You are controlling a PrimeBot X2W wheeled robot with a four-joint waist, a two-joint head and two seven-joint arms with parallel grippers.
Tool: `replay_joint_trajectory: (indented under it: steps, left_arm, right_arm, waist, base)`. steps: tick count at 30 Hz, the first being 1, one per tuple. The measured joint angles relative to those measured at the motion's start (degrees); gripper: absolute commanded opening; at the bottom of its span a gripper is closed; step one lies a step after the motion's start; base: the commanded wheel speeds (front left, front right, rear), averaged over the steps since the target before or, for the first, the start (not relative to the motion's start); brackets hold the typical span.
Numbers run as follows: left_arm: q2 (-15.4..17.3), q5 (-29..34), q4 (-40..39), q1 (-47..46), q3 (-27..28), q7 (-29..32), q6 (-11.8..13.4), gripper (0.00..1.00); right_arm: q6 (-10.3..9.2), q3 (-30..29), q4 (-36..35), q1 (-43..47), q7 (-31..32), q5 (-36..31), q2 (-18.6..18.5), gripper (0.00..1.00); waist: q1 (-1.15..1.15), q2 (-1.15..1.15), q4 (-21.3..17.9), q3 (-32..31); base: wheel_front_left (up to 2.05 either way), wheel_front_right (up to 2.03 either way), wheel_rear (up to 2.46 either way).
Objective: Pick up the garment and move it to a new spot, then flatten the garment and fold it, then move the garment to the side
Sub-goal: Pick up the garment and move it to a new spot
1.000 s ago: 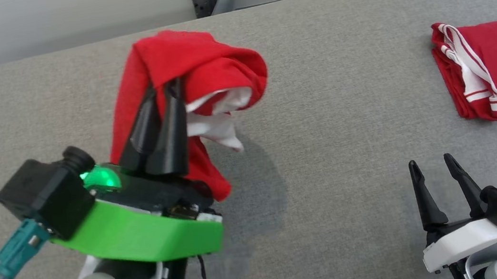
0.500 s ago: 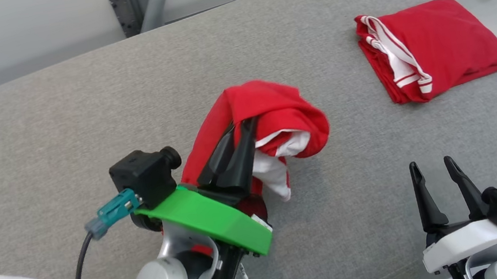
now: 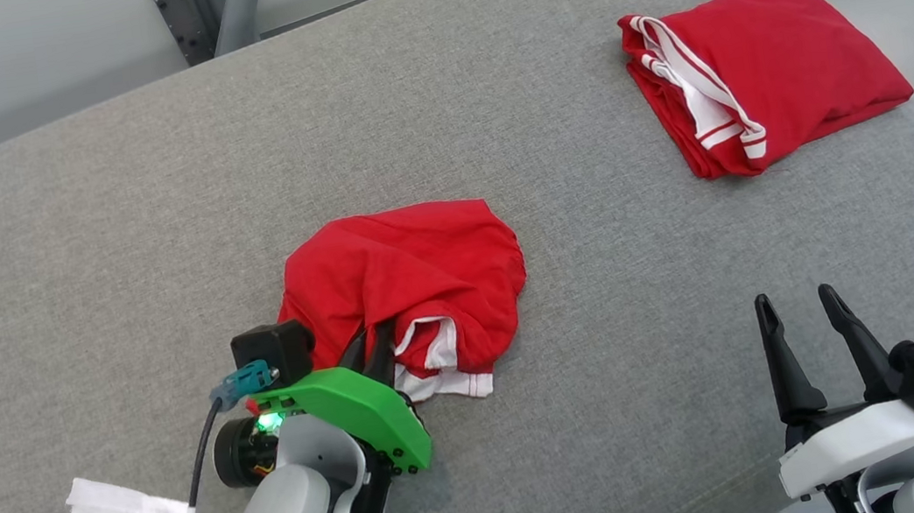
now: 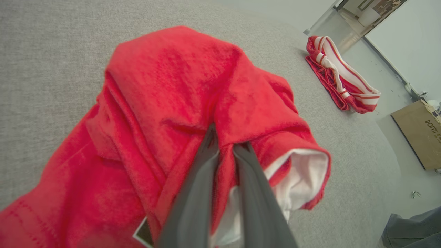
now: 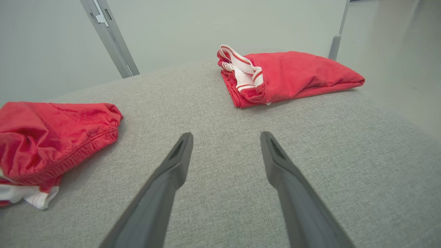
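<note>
The garment (image 3: 406, 272) has dropped onto the grey cushion (image 3: 112, 249), left gripper (image 3: 373, 340) pinching it, right gripper (image 3: 793, 297) spread empty.

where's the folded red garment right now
The folded garment lies at the head view's upper right, on the cushion near its right edge, beyond the right pincer, apart from the crumpled garment.

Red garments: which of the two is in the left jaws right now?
The crumpled red garment near the middle of the grey cushion, pinched by the left gripper. The folded red garment lies at the far right, untouched.
</note>
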Motion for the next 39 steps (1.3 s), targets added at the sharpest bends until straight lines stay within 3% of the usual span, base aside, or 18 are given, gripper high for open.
replay_joint_trajectory:
  steps: [7, 8, 10, 11, 19, 30, 39]
  left_arm:
    - [-0.9, -1.2, 8.1, -3.1, -1.2, -3.6, -1.6, 0.00]
    - [-0.9, -1.3, 8.7, -3.5, -1.3, -4.1, -1.6, 0.11]
    - [-0.9, -1.8, 9.6, -4.1, -2.0, -4.8, -1.6, 0.62]
    - [-0.9, -1.8, 9.7, -4.3, -2.4, -5.2, -1.6, 1.00]
    - [-0.8, -0.7, 1.1, -1.9, -5.8, -6.4, -1.0, 1.00]
    - [5.5, 2.4, -20.8, 9.0, -5.0, -7.2, 6.7, 1.00]
    - [9.7, 3.7, -21.6, 15.5, -2.4, -14.0, 7.0, 1.00]
  right_arm:
    - [0.00, -0.1, 0.3, -0.1, 0.0, -0.8, 0.0, 1.00]
    - [0.00, 0.0, 0.3, -0.2, 0.0, -0.8, 0.0, 1.00]
    - [0.00, 0.0, 0.2, -0.3, 0.0, -1.0, 0.0, 1.00]
    - [0.00, -0.1, 0.2, -0.3, 0.0, -1.4, 0.0, 1.00]
    - [0.00, -1.1, -1.1, -0.5, 0.0, -2.7, 0.0, 1.00]
    - [0.00, -4.3, -3.9, -0.1, 0.0, -5.0, 0.0, 1.00]
    - [0.00, -4.9, -5.0, 2.8, 0.0, -7.0, -0.1, 1.00]
  waist:
    - [0.00, 0.00, 1.5, -0.4]
    - [0.00, 0.00, 1.7, -0.5]
    - [0.00, 0.00, 2.1, -0.6]
    - [0.00, 0.00, 2.4, -0.6]
    - [0.00, 0.00, 4.0, -1.6]
    - [0.00, 0.00, 8.3, -3.3]
    - [0.00, 0.00, 13.1, -6.2]
  base:
    - [0.00, 0.00, 0.00]
    - [0.00, 0.00, 0.00]
    - [0.00, 0.00, 0.00]
    - [0.00, 0.00, 0.00]
    - [0.00, 0.00, 0.00]
    - [0.00, 0.00, 0.00]
    - [0.00, 0.00, 0.00]
